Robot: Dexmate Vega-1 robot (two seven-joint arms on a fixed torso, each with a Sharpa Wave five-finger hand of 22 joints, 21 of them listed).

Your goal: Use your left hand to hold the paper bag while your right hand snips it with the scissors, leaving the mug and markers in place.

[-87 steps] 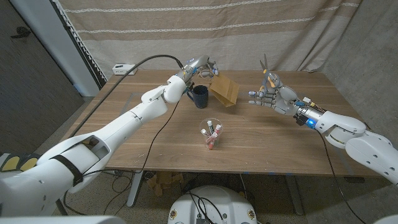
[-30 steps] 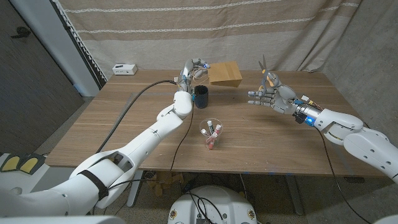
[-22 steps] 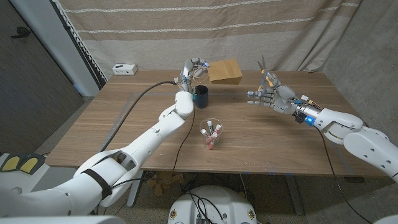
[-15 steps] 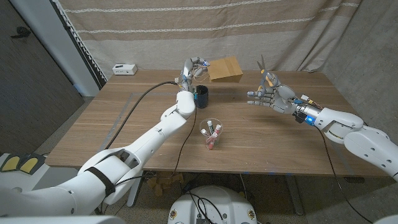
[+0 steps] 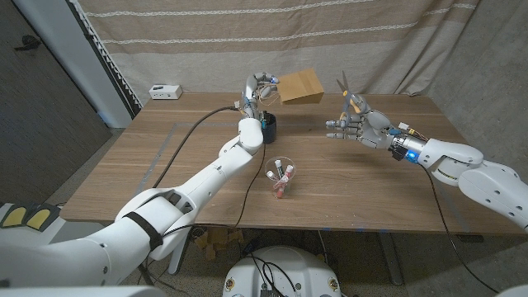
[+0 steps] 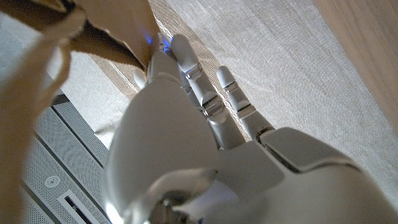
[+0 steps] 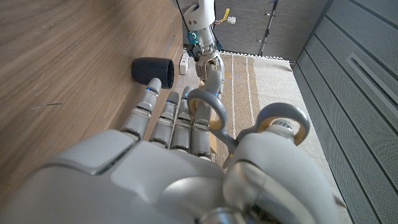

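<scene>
Brown paper bag (image 5: 302, 86) held up in the air, above the table's far edge, just right of the mug (image 5: 266, 129).
Left hand (image 5: 256, 87) pinches the bag's left edge, bag clear of the wooden table (image 5: 165, 173). Right hand (image 5: 356, 126) is well right of the mug, thumb through a scissors (image 5: 345, 87) handle, blades pointing up, other fingers stretched toward the bag. Clear cup of markers (image 5: 279, 177) stands on the near side of the mug. White power strip (image 5: 165, 91) sits far left of the mug.

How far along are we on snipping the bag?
Done: left robot hand holds the brown paper bag raised above the table; right robot hand holds the grey-handled scissors, blades up. In hand: closing the gap; the blades are apart from the bag. Left: the snip. Dark mug and cup of markers stand in place.
</scene>
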